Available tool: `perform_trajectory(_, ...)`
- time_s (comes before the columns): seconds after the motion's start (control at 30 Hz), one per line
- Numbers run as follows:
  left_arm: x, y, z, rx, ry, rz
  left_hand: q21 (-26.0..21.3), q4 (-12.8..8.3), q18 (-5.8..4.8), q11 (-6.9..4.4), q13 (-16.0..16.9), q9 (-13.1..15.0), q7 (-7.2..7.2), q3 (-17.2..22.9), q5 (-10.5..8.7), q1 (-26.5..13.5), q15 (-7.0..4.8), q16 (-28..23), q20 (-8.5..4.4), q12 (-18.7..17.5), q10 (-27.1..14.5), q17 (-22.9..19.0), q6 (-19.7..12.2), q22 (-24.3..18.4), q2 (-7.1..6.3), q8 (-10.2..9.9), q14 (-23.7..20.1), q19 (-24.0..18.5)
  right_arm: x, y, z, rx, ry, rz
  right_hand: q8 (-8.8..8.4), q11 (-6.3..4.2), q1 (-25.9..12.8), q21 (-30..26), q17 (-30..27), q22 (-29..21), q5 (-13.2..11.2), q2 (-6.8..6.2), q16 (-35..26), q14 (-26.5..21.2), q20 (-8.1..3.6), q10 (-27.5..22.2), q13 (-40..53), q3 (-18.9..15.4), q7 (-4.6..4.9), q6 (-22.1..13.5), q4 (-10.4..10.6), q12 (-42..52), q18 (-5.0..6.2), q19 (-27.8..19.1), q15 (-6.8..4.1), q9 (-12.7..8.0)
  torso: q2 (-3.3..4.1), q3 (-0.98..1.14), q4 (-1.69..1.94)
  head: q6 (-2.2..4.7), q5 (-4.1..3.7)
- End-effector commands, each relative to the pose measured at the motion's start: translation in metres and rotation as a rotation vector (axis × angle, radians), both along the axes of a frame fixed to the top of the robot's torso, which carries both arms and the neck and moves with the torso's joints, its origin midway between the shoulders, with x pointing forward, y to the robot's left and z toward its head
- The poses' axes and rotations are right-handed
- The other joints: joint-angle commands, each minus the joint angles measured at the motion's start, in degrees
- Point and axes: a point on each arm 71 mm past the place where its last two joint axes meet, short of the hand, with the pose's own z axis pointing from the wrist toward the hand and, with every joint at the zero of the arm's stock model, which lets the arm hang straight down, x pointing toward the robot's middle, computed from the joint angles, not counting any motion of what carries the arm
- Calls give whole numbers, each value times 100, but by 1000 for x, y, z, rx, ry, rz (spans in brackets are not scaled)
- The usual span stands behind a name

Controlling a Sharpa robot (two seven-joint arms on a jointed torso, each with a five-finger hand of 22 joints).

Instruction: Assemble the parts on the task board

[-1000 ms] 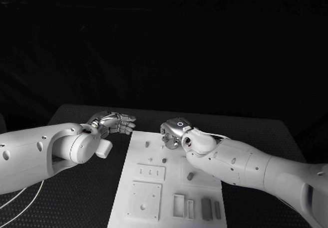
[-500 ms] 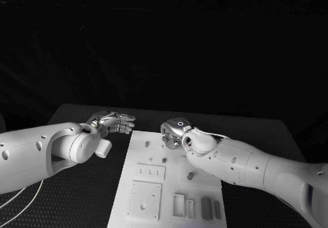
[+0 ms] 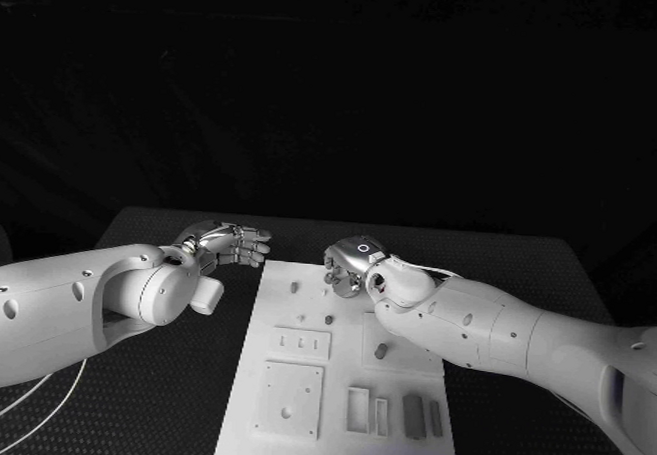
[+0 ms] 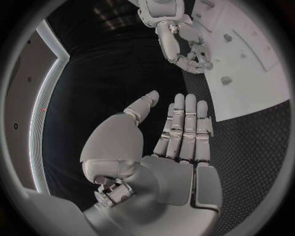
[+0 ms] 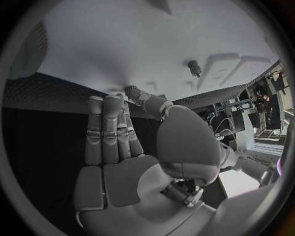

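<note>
White task board lies mid-table on black mesh table, long axis running away from the robot. Left hand hovers off the board's far left corner, fingers straight and together, holding nothing. Right hand sits over the board's far end, fingers curled toward the thumb, nothing in its palm in the wrist view; whether the tips touch the board, cannot tell. Two small dark parts near mid-board, a third beside the right forearm. Slotted recesses at near edge. Open table either side.
</note>
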Motion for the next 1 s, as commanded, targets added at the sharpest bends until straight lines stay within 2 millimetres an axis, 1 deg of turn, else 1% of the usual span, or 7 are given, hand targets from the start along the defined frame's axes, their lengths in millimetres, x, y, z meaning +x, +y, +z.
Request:
perform_trajectory(0.03,0,-2,2,-3,-8,-12,20,4,44,12,10,8,15,20,-14,-44,3,40,10,-24,-41,-9,-29,98,4,-40,-28,-34,-1,0,1,10,-10,10,-21,1,9,26,-6,101,-12,-40,40,8,-13,-12,0,-9,-6,-22,34,14,217,-30,41,3,-3,0,-3,8,-2)
perform_trajectory(0.27,1,2,2,-1,-11,-4,21,3,45,12,12,9,16,21,-14,-43,3,41,11,-25,-42,-10,-30,98,3,-41,-30,-35,-6,-12,5,63,-28,15,-18,0,20,30,-9,100,-11,-52,45,6,-16,-12,-2,-3,-7,-23,36,16,217,-30,40,4,-7,2,-7,54,-13)
perform_trajectory(0.43,1,6,3,-1,-16,5,22,1,45,12,13,11,15,24,-13,-40,3,42,11,-26,-42,-11,-30,98,3,-42,-30,-36,-9,-31,24,144,27,-18,-16,0,26,43,-14,95,-12,-113,68,15,-21,-14,-8,5,-4,-32,59,19,217,-17,40,5,-10,7,-44,119,-24)
perform_trajectory(0.57,1,9,3,-1,-17,8,26,-3,46,4,22,16,11,32,-12,-34,3,47,12,-17,-20,-13,-22,98,11,-40,-29,-37,-8,-58,40,195,64,-52,20,-23,-66,70,-26,99,-8,-166,101,16,-21,73,17,-115,-21,9,111,64,217,-12,20,26,-20,18,-104,168,3)
perform_trajectory(0.6,1,9,3,-1,-18,8,30,-4,46,-14,37,21,8,35,-14,-33,4,51,13,5,21,-16,-14,97,14,-38,-28,-39,-9,-64,44,200,69,-56,27,-26,-92,75,-29,100,-6,-176,109,18,-19,87,23,-160,-24,16,117,70,217,-17,19,30,-21,16,-108,180,-1)
perform_trajectory(0.8,5,13,2,4,-21,19,34,-8,47,-25,47,25,5,38,-15,-31,4,55,13,15,42,-18,-9,97,14,-38,-29,-41,-8,-99,61,211,144,-76,20,-91,-234,124,-64,99,23,-135,174,3,-20,255,137,-546,-21,-2,107,153,217,-40,-45,35,-74,55,-203,220,8)
perform_trajectory(1.0,6,13,0,10,-18,18,36,-11,47,-22,47,27,4,39,-15,-31,4,57,13,9,32,-20,-8,96,16,-38,-29,-42,-4,-123,57,180,199,-96,-70,-194,-377,209,-15,93,206,-89,333,11,-74,567,469,-992,-24,-156,12,388,217,27,-144,6,-114,107,-284,229,9)
